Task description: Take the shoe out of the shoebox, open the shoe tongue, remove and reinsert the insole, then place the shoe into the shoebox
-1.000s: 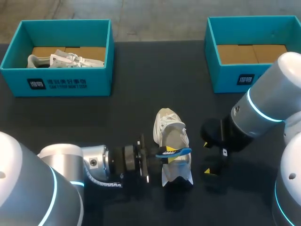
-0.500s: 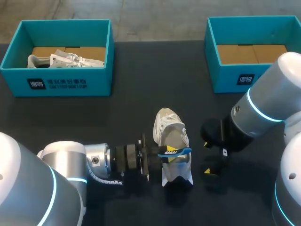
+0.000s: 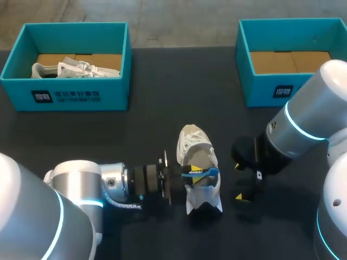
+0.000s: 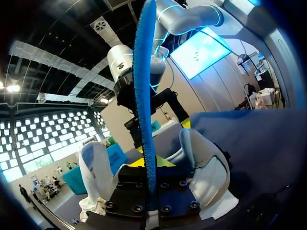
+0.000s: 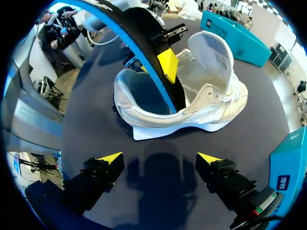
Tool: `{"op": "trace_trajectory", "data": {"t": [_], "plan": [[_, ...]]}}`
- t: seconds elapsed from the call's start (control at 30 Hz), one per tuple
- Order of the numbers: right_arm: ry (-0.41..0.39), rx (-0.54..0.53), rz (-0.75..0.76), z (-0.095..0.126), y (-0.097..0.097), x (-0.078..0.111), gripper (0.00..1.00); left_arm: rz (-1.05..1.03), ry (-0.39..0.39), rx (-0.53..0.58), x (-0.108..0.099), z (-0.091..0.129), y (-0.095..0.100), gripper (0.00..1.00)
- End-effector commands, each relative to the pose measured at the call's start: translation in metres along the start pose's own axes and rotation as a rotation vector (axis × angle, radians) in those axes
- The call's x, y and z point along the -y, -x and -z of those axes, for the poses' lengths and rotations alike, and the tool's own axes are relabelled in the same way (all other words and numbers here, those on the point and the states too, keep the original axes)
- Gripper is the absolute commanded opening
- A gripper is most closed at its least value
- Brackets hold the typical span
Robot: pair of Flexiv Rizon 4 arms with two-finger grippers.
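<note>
A white shoe [image 3: 198, 162] stands on the dark table, its toe pointing away from me and its opening upward. My left gripper [image 3: 193, 176] reaches it from the left and is shut on the blue insole [image 3: 201, 172], which lies across the heel opening. In the left wrist view the insole [image 4: 144, 96] rises on edge from between the fingers, with the shoe [image 4: 206, 165] just ahead. My right gripper [image 3: 238, 182] hovers open to the right of the shoe. In its own view the right gripper [image 5: 158, 159] faces the shoe's side [image 5: 196, 108], and the curved insole [image 5: 139, 62] dips into the heel.
A teal shoebox [image 3: 65, 96] at the back left holds another white shoe [image 3: 76, 67]. A second teal shoebox [image 3: 271, 89] at the back right shows only its cardboard floor. Dark tabletop lies between the boxes and the shoe.
My left arm has edged a little to the right toward the shoe, carrying the insole slightly further over the heel opening. The right arm has not moved.
</note>
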State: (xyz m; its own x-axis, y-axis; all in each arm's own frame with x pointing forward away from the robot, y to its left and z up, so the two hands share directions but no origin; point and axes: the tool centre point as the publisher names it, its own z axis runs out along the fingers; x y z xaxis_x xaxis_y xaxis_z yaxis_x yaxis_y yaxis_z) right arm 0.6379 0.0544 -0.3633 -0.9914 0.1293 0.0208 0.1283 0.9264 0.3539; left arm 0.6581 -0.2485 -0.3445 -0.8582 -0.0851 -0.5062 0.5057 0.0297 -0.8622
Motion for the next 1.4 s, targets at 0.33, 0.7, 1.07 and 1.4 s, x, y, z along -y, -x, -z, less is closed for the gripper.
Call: {"op": "trace_trajectory", "data": {"t": [0.33, 0.7, 1.07, 1.4], "plan": [[-0.002, 0.003, 0.0, 0.0, -0.001, 0.0, 1.0, -0.041, 0.015, -0.015, -0.008, -0.009, -0.006, 0.0], [-0.002, 0.003, 0.0, 0.0, -0.001, 0.0, 1.0, -0.033, 0.026, -0.009, -0.002, -0.004, -0.005, 0.0], [-0.002, 0.003, 0.0, 0.0, -0.001, 0.0, 1.0, -0.03, 0.039, 0.001, 0.004, -0.001, -0.004, 0.15], [-0.002, 0.003, 0.0, 0.0, -0.001, 0.0, 1.0, -0.025, 0.051, 0.002, 0.012, 0.002, -0.006, 0.32]]}}
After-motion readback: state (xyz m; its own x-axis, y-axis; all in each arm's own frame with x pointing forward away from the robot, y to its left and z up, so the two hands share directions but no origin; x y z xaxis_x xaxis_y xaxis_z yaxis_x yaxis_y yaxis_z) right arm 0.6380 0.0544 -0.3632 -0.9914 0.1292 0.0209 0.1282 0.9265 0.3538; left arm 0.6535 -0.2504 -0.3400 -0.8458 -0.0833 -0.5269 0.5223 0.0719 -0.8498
